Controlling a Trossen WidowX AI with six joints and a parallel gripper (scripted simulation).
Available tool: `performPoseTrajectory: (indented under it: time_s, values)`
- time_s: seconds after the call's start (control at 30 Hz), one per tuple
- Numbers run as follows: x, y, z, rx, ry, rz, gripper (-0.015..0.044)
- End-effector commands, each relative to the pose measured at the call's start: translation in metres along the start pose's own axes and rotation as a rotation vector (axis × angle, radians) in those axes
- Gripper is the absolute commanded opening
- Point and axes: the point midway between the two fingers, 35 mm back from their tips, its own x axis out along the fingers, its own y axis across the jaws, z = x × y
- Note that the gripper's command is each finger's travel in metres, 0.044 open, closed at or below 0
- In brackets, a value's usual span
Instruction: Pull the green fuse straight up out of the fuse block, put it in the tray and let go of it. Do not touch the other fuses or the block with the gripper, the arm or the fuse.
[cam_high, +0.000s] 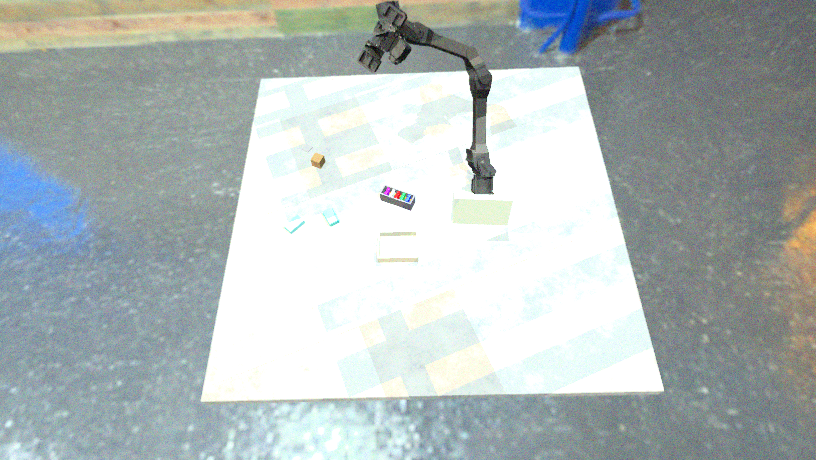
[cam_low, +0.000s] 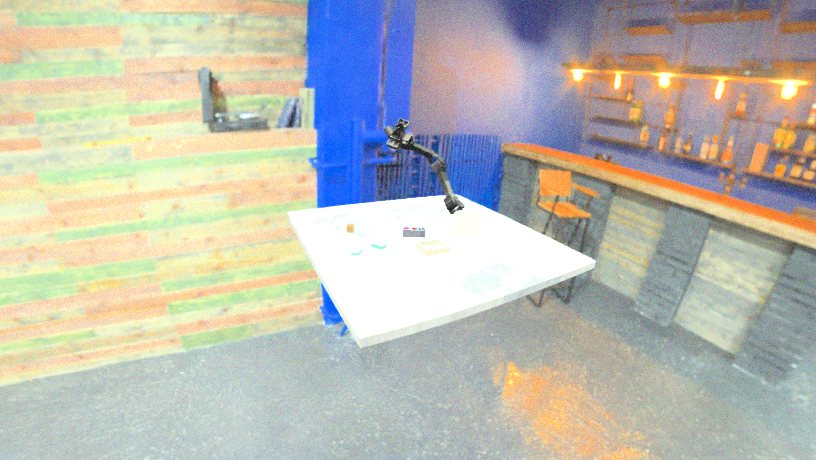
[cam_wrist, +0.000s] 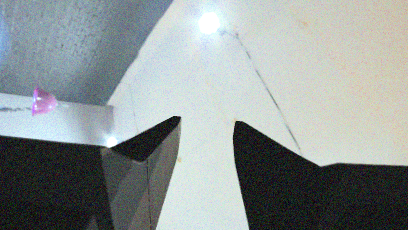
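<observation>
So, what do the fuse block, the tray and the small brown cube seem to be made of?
Fuse block: grey, matte, probably plastic or metal; too small to tell which. Its fuses are bright magenta, red and green, likely coloured plastic. Tray: pale cream with tan rims, dull finish; perhaps wood or cardboard. Cube: flat brown, no shine, looks like wood or cardboard.
</observation>
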Motion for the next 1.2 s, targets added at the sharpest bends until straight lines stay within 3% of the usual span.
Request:
performPoseTrajectory:
  time_s: [0.0,0.07,0.4,0.7,0.93,1.17]
  values:
    - [0.001,0.003,0.000,0.015,0.001,0.008,0.0109]
    - [0.008,0.025,0.002,0.131,0.014,0.071,0.0073]
    - [0.030,0.185,0.055,0.889,0.173,0.588,0.0073]
    - [-0.001,0.298,0.144,1.344,0.480,1.152,0.0073]
    - [-0.062,0.348,0.216,1.417,0.883,1.620,0.0073]
    - [-0.138,0.359,0.264,1.109,1.381,1.968,0.0073]
